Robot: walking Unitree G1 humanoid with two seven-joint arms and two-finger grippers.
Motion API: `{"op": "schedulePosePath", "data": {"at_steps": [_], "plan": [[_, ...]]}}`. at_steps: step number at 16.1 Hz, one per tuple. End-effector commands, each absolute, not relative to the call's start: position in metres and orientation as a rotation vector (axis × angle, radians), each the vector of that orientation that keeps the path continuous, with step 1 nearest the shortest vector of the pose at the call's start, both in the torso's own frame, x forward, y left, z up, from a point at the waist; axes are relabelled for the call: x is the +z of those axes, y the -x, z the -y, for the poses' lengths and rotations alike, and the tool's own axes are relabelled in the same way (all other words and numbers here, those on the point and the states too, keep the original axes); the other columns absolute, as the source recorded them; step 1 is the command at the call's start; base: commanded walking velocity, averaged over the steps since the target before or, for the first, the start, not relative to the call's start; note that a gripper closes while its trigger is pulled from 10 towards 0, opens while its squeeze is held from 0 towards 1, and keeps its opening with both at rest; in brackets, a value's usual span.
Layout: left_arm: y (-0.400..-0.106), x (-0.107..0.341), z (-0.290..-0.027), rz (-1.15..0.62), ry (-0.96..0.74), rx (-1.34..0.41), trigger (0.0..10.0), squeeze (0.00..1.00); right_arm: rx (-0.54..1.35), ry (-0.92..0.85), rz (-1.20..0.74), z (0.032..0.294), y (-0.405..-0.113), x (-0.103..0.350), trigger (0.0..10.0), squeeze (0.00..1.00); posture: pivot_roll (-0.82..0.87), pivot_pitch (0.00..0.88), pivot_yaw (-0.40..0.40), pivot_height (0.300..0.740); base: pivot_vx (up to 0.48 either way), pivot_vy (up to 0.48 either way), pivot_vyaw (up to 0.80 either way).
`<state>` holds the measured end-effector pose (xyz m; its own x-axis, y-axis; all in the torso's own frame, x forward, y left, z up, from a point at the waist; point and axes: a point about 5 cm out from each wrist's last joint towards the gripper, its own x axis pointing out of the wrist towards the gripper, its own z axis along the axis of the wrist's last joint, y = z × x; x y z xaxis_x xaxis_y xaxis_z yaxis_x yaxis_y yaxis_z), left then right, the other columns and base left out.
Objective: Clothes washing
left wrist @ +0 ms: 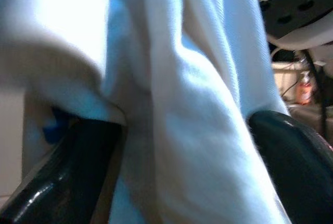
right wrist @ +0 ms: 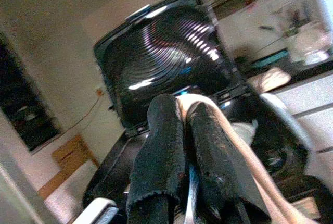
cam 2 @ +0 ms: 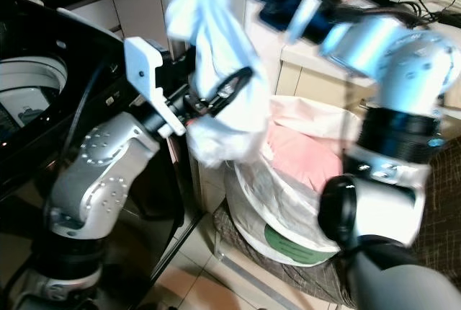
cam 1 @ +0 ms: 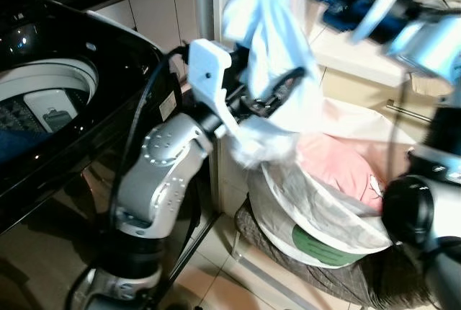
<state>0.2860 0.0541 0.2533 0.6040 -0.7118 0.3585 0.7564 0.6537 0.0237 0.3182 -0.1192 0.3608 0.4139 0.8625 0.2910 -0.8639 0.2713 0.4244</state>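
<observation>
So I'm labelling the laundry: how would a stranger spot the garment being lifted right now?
Start at the black top-loading washing machine with its lid open. Beside it stands a white laundry basket holding a pink cloth. The pale blue garment hangs above that basket, held between both grippers, the only laundry off the pile.

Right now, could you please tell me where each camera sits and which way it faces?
Left eye view: head, looking down at laundry basket; both silver arms show.
Right eye view: same scene, shifted; washing machine alongside.
Left wrist view: along left gripper, its jaws around pale blue garment.
Right wrist view: along right gripper, toward the washing machine's raised lid.
Shared: the garment, both eye views and left wrist.
</observation>
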Motion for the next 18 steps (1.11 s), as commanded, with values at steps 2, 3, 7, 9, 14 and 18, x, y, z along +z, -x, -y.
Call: {"op": "schedulePosePath", "data": {"at_steps": [2,3,7,9,14,18], "plan": [[-0.289,0.245,-0.054,0.32,0.089,-0.852,10.0,1.0,1.195,-0.58,0.019,0.115,-0.31,0.366,0.0,0.0,-0.08,0.0,0.021,0.74,0.0,0.0,0.0],[-0.291,0.241,-0.055,0.293,0.101,-0.852,0.0,1.0,1.202,-0.585,0.018,0.113,-0.308,0.366,0.0,0.0,-0.08,0.0,0.023,0.74,0.0,0.0,0.0],[-0.291,0.241,-0.059,0.289,0.125,-0.85,0.0,0.0,1.176,-0.596,0.016,0.111,-0.306,0.365,0.0,0.0,-0.08,0.0,0.023,0.74,0.0,0.0,0.0],[-0.293,0.24,-0.062,0.274,0.144,-0.827,0.0,0.0,1.165,-0.598,0.017,0.112,-0.305,0.364,0.0,0.0,-0.08,0.0,0.023,0.74,0.0,0.0,0.0],[-0.296,0.239,-0.067,0.244,0.09,-0.783,0.0,0.0,1.132,-0.603,0.022,0.114,-0.305,0.362,0.0,0.0,-0.07,0.0,0.027,0.74,0.0,0.0,0.0],[-0.292,0.235,-0.071,0.235,0.077,-0.802,0.0,0.0,1.117,-0.601,0.021,0.116,-0.304,0.36,0.0,0.0,-0.08,0.0,0.031,0.74,0.0,0.0,0.0]]}}
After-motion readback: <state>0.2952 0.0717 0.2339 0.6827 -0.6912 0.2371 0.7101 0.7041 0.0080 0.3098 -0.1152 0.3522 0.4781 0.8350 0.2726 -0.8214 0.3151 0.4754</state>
